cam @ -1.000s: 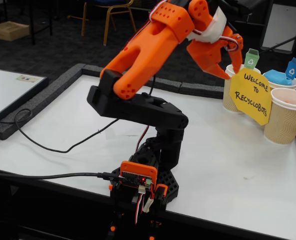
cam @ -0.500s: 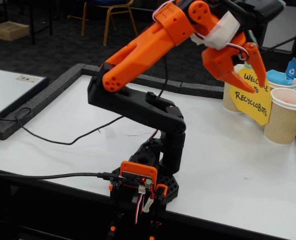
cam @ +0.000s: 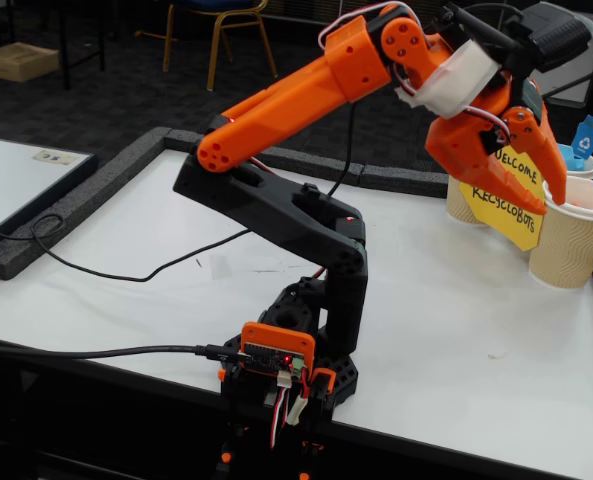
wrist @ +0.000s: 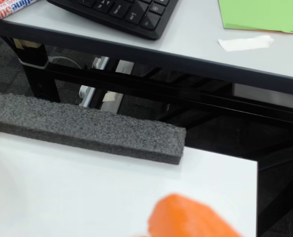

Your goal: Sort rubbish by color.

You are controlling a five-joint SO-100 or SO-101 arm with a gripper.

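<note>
In the fixed view my orange gripper hangs at the far right, tips pointing down over the table in front of the beige cup with the orange flag. Its jaws stand a little apart, and the yellow sign shows through the gap with nothing between them. A blue lump of rubbish peeks out of the cup with the blue flag behind the gripper. The wrist view shows only one blurred orange fingertip at the bottom, over the white table.
A third cup stands partly behind the sign. A grey foam border edges the table, and the table's corner drops off at the right in the wrist view. Beyond it stands another desk with a keyboard and green paper. A black cable crosses the left side.
The arm has stretched out and swung right. The gripper went from near the leftmost cup, across the yellow sign, to in front of the orange-flag cup.
</note>
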